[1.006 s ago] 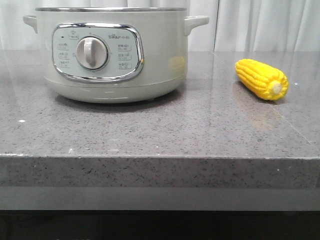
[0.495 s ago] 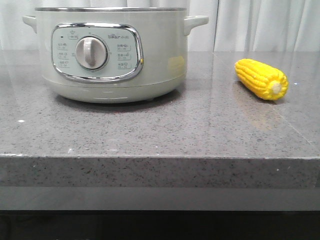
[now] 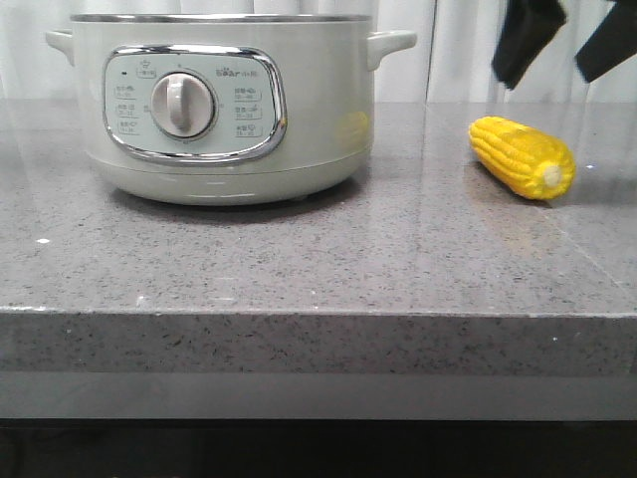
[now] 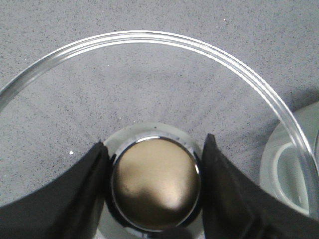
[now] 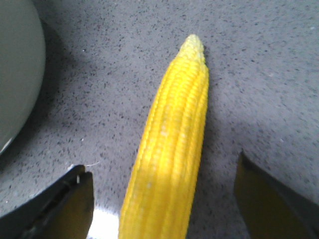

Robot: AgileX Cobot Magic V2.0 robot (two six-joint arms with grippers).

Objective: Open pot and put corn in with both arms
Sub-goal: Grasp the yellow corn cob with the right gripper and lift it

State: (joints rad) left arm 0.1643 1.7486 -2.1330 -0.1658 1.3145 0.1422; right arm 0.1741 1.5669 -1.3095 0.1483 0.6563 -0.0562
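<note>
The pale green-grey pot (image 3: pixel 224 105) stands at the back left of the counter, dial facing me; no lid shows on its metal rim. The yellow corn (image 3: pixel 522 156) lies on the counter to its right. My right gripper (image 3: pixel 564 45) hangs open just above the corn. In the right wrist view the corn (image 5: pixel 172 149) lies lengthwise between the spread fingers of that gripper (image 5: pixel 160 167), untouched. My left gripper (image 4: pixel 154 144) is shut on the bronze knob (image 4: pixel 155 186) of a clear glass lid (image 4: pixel 149 37), held over bare counter beside the pot (image 4: pixel 294 169). The left gripper is outside the front view.
The grey speckled counter (image 3: pixel 299 259) ends in a front edge close to the camera. White curtains (image 3: pixel 498 50) hang behind it. The pot's curved wall (image 5: pixel 15 74) is to the left of the corn in the right wrist view.
My right gripper's two black fingers have come down into the front view above the corn. The pot and the corn have not moved.
</note>
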